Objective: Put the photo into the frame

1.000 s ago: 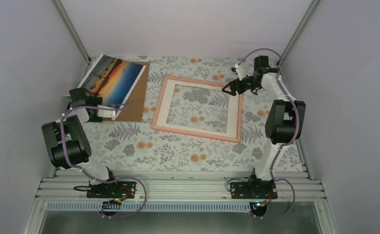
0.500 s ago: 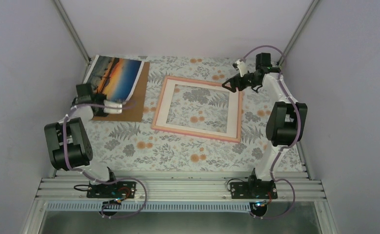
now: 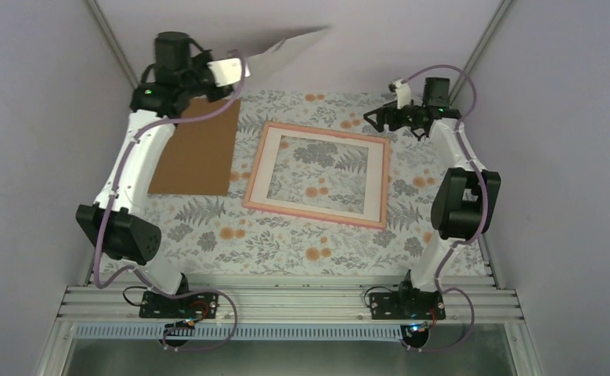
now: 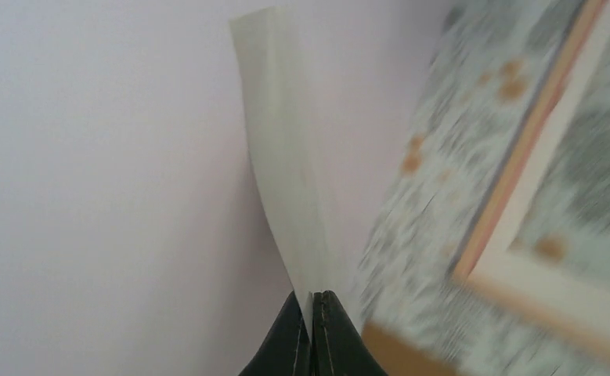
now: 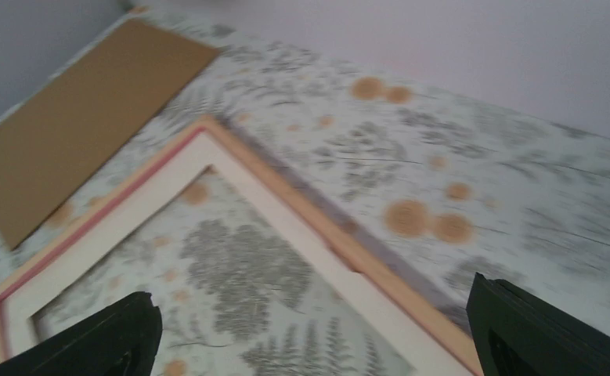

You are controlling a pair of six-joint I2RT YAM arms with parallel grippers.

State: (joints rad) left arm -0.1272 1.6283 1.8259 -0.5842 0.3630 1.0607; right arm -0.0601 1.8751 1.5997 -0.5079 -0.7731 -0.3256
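covering the counter (image 3: 207,235) is a cloth printed with grey ferns and orange blooms. pale lilac walls (image 3: 43,117) box it in on three sides, metal struts (image 3: 113,47) run up the back corners, and a grooved rail (image 3: 286,301) lies along the near edge.

the frame (image 3: 314,216), pink and thin-edged, lies flat a little right of centre. a white mat (image 3: 317,206) sits inside it, and the floral cloth shows through the opening. a brown cardboard (image 3: 196,149) sheet lies flat to its left, near but apart, its far end reaching toward the back left corner.

the photo (image 3: 290,45) is off the counter altogether. it is up in the air by the back wall, above the far left of the counter, with its white back toward the overhead camera. the left fingers (image 3: 243,68) are pressed together on one of its edges. the left wrist view shows the sheet rising from between the two dark tips and curling a little.

the right fingers (image 3: 376,120) hover near the frame's far right corner, spread wide with nothing between them. the right wrist view shows a far corner of the frame and bare cloth in the gap.

open cloth runs along the near side of the frame and down the strip to its right. the back wall stands close behind both wrists.
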